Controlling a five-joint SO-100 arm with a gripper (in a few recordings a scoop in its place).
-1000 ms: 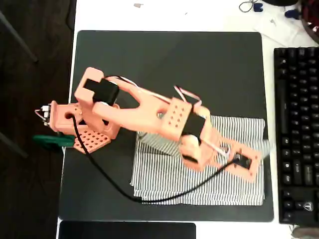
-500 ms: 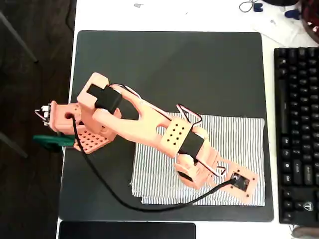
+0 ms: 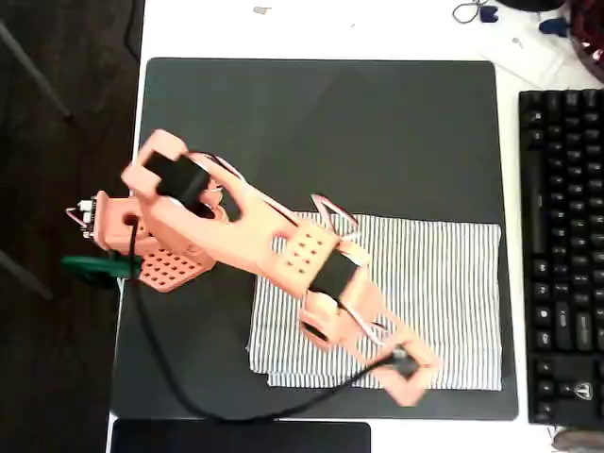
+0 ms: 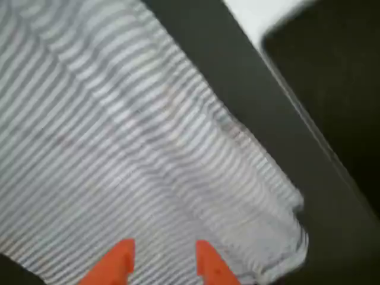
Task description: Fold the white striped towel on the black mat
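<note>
A: Where does the white striped towel sit?

B: Flat on the black mat, in the half of the mat nearest the keyboard and toward the mat's lower edge in the overhead view. It lies as one folded rectangle, its right edge close to the mat's right edge and its bottom edge just inside the mat's lower edge.

A: And the gripper?

B: Over the towel's lower edge in the overhead view, near the middle of that edge. In the wrist view the two orange fingertips stand apart with striped cloth showing between them. The jaws are parted and hold nothing. The towel's corner lies to their right, with the mat beyond it.

A: How far along is the fold?

B: By my reading, done. I see one layer turned over onto another, and a slight ripple along the towel's left edge.

A: What remains?

B: Only moving the arm away, I'd judge: the cloth already rests doubled on the mat.
</note>
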